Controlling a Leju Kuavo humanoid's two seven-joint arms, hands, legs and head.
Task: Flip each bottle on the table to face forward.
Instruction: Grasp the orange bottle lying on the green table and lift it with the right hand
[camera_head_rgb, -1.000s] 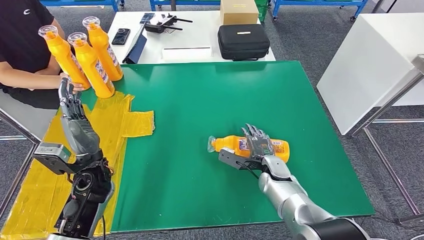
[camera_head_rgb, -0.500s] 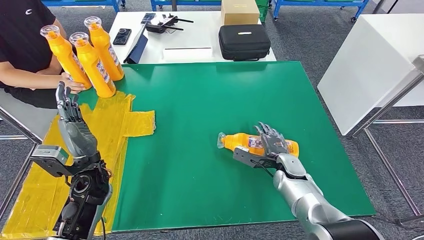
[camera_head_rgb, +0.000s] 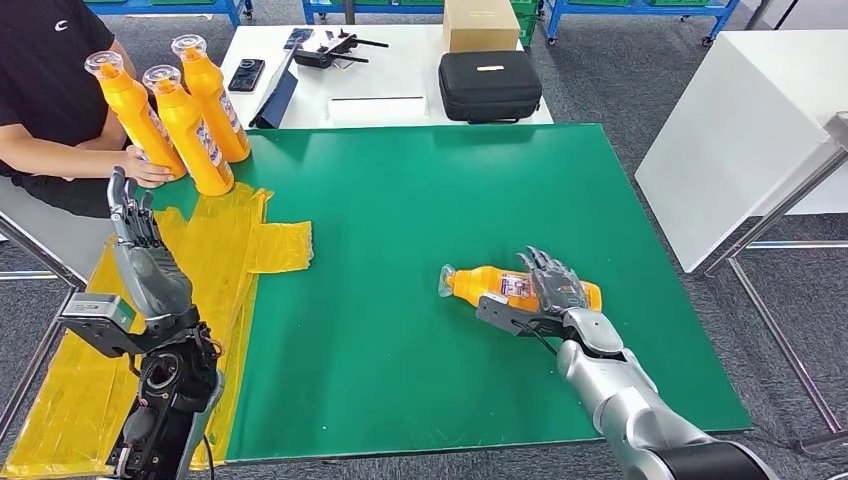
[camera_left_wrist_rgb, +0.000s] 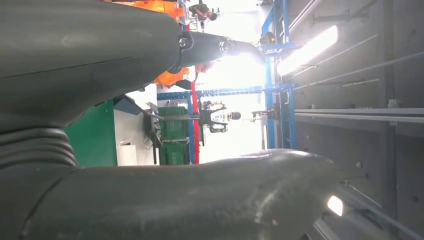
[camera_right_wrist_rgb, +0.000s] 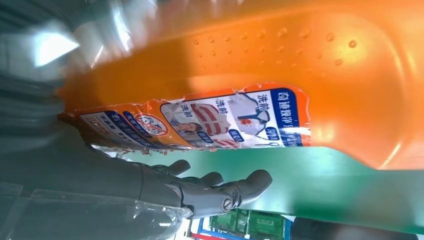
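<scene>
Your orange bottle (camera_head_rgb: 520, 288) lies on its side on the green table (camera_head_rgb: 400, 220), right of centre and toward the near edge, with its clear cap pointing left. Your right hand (camera_head_rgb: 555, 295) lies over its middle, fingers draped across the label; in the right wrist view the fingers (camera_right_wrist_rgb: 210, 187) look extended beside the body, not wrapped around it, so I cannot tell whether it truly grips.

Judging by the smooth moulded plastic, expect a stiff, slick shell that rolls readily once nudged. If it is full it will feel fairly heavy. Take hold around the broad middle at the label, where the dimpled patch may give some bite, not at the narrow neck.

Your left hand (camera_head_rgb: 135, 225) stands raised at the far left with fingers straight and apart, holding nothing, near three upright bottles (camera_head_rgb: 185, 125) a person steadies.
</scene>
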